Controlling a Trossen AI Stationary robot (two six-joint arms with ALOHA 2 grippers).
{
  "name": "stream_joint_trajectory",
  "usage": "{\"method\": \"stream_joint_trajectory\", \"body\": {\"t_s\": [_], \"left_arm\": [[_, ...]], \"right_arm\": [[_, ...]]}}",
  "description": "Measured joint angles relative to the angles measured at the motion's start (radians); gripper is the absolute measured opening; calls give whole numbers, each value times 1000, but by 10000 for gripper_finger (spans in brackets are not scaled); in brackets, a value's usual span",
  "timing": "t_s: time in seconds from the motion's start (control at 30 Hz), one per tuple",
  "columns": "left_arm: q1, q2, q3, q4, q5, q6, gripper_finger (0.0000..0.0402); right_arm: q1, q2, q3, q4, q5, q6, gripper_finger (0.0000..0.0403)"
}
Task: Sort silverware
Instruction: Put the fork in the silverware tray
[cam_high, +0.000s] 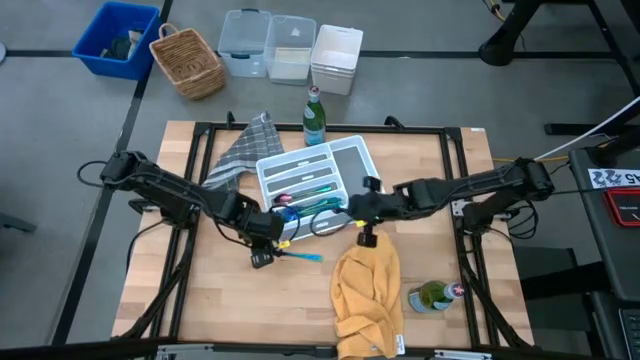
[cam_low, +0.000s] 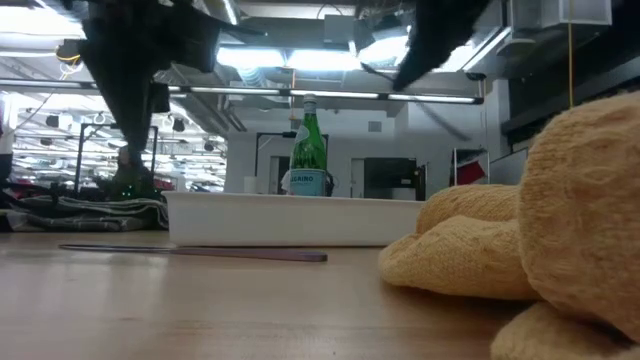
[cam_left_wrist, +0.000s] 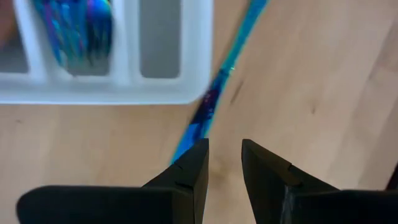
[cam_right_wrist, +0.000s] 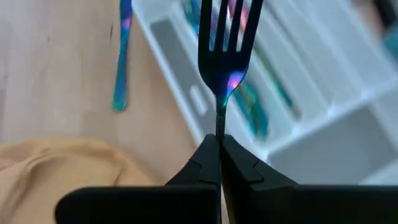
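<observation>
The white divided tray (cam_high: 318, 172) sits mid-table with blue and purplish silverware (cam_high: 308, 190) in its slots. My right gripper (cam_high: 352, 207) is shut on a dark iridescent fork (cam_right_wrist: 227, 43) at the tray's near right corner. A blue piece of silverware (cam_left_wrist: 214, 93) lies flat on the wood by the tray's near left corner; it also shows in the high view (cam_high: 300, 256) and the low view (cam_low: 200, 252). My left gripper (cam_left_wrist: 224, 158) is open just above this piece's end, one fingertip (cam_left_wrist: 194, 158) over it. My right gripper pinches the fork's slim handle (cam_right_wrist: 219, 124) between its two shut fingers, just behind the neck. The fork runs along the fingers, tines pointing away from the gripper. It is lifted clear above the tray's edge.
A yellow cloth (cam_high: 365, 290) lies bunched near the table's near edge, with a green bottle (cam_high: 432, 296) on its side to the right. A grey cloth (cam_high: 245, 150) and an upright green bottle (cam_high: 314, 115) stand at the far side. Bins and a basket (cam_high: 188, 62) lie beyond the table.
</observation>
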Motion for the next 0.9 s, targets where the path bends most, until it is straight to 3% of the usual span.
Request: {"method": "stream_joint_trajectory", "body": {"t_s": [0.37,0.6,0.9], "left_arm": [[-87,0,0,5,0,-179,85],[-118,0,0,6,0,-253,85],[-128,0,0,6,0,-268,85]], "right_arm": [[-145,147,0,329,-120,-452,5],[-204,243,0,418,-195,-541,5],[-247,345,0,419,-204,-567,5]]}}
